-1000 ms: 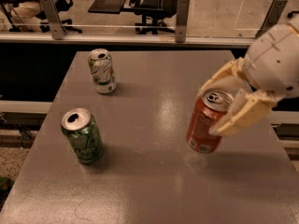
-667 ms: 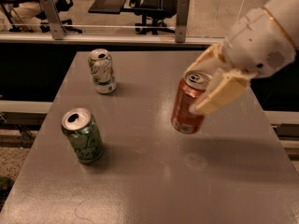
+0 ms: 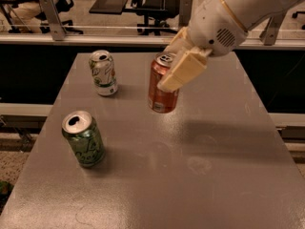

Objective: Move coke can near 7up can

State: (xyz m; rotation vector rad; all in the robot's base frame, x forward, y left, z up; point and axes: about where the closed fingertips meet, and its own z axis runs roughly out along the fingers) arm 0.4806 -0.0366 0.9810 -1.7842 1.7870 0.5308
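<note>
The coke can is red-orange with a silver top and is held upright just above the grey table, near its middle back. My gripper is shut on the coke can's upper part, with one cream finger across its right side. The 7up can, mostly white with green and red markings, stands upright at the back left, roughly a can's height to the left of the coke can.
An all-green can with an open silver top stands at the front left of the table. Behind the table's far edge runs a rail with metal posts, and office chairs stand beyond it.
My gripper has carried the coke can from the table's right side leftward and toward the back, closer to the 7up can. Both other cans have stayed in place.
</note>
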